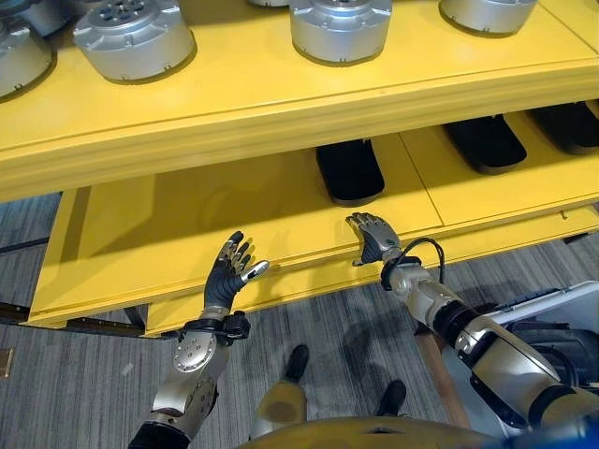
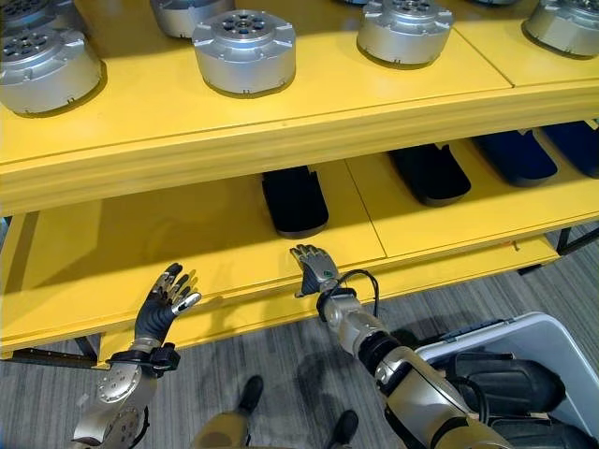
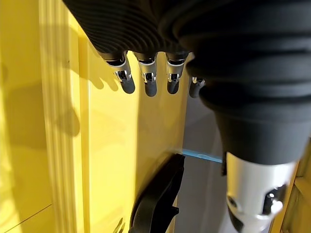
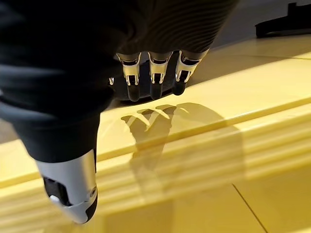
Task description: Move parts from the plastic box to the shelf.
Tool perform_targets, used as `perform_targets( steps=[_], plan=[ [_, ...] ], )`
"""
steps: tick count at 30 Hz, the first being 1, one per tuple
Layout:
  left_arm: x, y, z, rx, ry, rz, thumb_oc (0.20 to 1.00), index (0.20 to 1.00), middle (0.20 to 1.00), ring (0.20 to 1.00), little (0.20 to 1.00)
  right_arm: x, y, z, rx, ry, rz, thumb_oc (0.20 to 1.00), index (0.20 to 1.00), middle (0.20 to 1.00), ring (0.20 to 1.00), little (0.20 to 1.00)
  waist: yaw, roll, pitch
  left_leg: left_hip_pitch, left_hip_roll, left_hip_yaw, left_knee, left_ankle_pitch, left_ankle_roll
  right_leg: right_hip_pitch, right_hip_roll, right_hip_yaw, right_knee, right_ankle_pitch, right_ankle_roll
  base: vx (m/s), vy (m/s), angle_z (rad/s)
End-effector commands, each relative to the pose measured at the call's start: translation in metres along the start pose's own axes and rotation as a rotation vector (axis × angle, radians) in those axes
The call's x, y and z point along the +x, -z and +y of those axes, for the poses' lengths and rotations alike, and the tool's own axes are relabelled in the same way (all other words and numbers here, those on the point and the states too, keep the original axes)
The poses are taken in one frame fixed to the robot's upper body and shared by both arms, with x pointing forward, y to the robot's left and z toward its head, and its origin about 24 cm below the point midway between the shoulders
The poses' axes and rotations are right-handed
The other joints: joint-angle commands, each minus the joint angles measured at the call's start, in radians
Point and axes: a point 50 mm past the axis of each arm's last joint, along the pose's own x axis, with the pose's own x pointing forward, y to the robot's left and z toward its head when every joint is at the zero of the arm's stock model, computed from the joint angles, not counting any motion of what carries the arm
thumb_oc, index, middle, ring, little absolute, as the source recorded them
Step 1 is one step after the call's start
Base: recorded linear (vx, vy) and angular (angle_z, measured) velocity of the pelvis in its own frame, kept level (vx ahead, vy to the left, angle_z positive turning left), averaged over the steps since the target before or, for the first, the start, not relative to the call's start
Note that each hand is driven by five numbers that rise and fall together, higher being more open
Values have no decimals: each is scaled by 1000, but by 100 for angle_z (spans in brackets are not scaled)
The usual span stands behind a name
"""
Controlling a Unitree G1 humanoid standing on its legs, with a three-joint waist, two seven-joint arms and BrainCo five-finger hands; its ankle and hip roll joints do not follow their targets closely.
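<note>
Yellow two-tier shelf (image 2: 281, 140) over grey wood-grain floor (image 1: 356, 327). On upper tier, row of round silver parts (image 2: 244, 50), ribbed sides, ring of holes on top; several cut off at picture edge. On lower tier, under upper board, flat black parts (image 2: 294, 200) lying in shadow, shape hard to make out. At lower right, white plastic box (image 2: 524, 341), partly out of frame, holding more black parts (image 2: 501, 383), partly hidden by right arm. Left hand (image 1: 229, 271) raised before lower tier's front edge, fingers spread and straight, holding nothing. Right hand (image 2: 315, 267) just over same edge near a black part, fingers relaxed, empty, its shadow on the yellow board.
</note>
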Motion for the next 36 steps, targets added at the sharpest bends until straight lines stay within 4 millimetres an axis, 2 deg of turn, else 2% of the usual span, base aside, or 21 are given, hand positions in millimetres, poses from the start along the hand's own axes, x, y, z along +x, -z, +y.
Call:
perform_targets(
  steps=[1,6,12,20,36],
  plan=[
    [7,-25,-4,28,77,-124,1000,1000,1000,1000,1000,18,-14,-29,-31,100,-53,1000,1000,1000,1000,1000,25,-36,5,-5,-4,26,-1,-21,30,67,-48,24,69,-96,35,0,0,0],
    [7,-26,-4,29,78,-125,1000,1000,1000,1000,1000,25,-15,-40,-51,121,-53,1000,1000,1000,1000,1000,32,-36,7,-9,-5,25,-1,-20,31,65,-50,21,68,-95,35,0,0,0],
    [8,-26,-5,28,85,-127,1000,1000,1000,1000,1000,27,-11,-41,-51,117,-25,1000,1000,1000,1000,1000,38,-40,10,-13,-8,21,-1,-19,32,65,-49,18,66,-95,34,0,0,0],
    [8,-26,-7,23,96,-125,1000,1000,1000,1000,1000,29,3,-43,-66,111,42,1000,1000,1000,1000,1000,45,-43,10,-16,-10,19,-1,-19,34,64,-50,16,66,-94,34,0,0,0],
    [7,-27,-5,21,99,-124,1000,1000,1000,1000,1000,38,8,-65,-82,161,73,1000,1000,1000,1000,1000,58,-43,6,-19,-15,16,-1,-18,36,67,-53,9,59,-90,34,0,0,0]
  ],
)
